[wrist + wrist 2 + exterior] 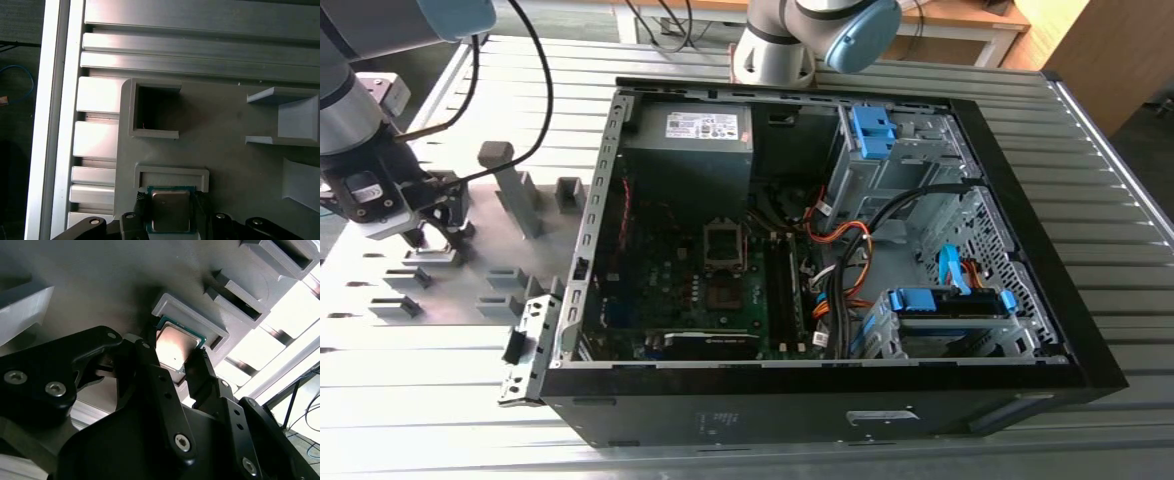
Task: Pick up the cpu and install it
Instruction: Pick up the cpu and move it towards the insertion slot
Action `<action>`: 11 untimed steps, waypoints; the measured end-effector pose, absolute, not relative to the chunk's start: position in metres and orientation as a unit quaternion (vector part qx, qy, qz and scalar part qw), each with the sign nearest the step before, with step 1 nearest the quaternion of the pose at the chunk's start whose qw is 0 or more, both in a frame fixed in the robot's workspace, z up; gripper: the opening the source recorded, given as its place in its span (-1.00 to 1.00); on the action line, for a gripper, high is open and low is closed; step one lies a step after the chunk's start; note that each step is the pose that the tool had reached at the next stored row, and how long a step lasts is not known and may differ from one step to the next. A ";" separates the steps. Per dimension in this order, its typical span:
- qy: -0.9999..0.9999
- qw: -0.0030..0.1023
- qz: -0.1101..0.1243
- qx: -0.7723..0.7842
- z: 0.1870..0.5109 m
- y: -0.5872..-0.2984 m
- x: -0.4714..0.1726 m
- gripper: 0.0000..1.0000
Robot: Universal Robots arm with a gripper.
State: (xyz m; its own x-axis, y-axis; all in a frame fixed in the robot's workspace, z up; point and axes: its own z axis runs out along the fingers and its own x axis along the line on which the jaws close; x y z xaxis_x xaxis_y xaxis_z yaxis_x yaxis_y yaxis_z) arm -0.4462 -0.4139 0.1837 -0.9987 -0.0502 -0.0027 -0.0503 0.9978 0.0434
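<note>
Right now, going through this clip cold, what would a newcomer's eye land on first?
The big black computer case lying open in the middle of the exterior view draws the eye first. At the exterior view's left, the gripper is low over a grey holder plate. In the first wrist view a small silvery cpu sits right at the gripper, beside a grey holder frame.

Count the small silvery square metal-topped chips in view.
1. The small silvery-grey square cpu lies by the grey plastic holder frame, at the black gripper, in both wrist views. More may be hidden inside the black computer case.
</note>
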 end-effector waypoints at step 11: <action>0.999 0.001 0.022 -0.025 0.184 -0.414 -0.446 -0.05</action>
State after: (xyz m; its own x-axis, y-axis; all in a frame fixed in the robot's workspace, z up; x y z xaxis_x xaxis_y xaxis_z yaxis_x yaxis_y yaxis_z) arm -0.4462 -0.4139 0.1837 -0.9987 -0.0502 -0.0024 -0.0502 0.9978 0.0434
